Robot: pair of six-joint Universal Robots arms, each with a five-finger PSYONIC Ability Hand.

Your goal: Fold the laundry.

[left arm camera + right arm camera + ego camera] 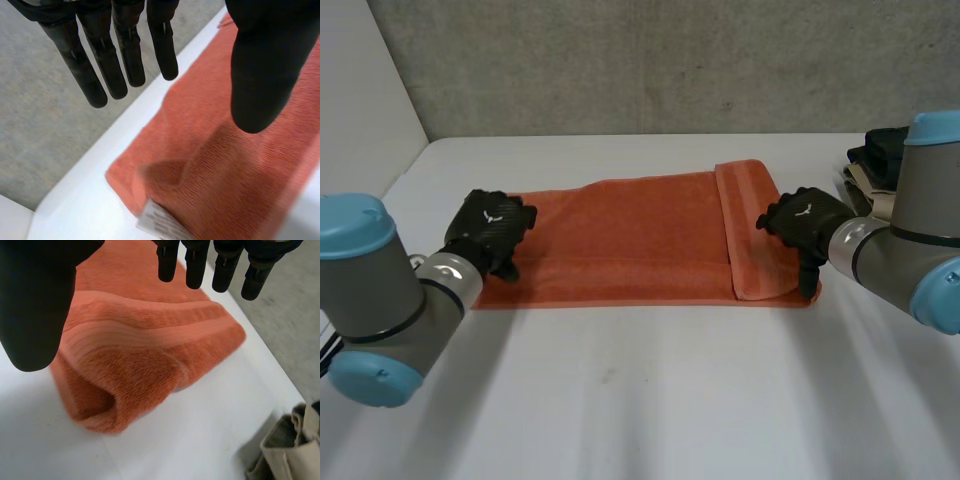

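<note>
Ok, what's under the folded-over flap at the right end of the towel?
The flap lies on a lower layer of the same towel, which rests on the white table. The open right hand is over that end. Anything between the two layers is covered.

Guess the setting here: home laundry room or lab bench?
Probably a lab test bench: a bare white table, a plain grey surface behind it, one orange towel spread between the robot's left hand and right hand, and a laundry pile beside the right arm.
</note>
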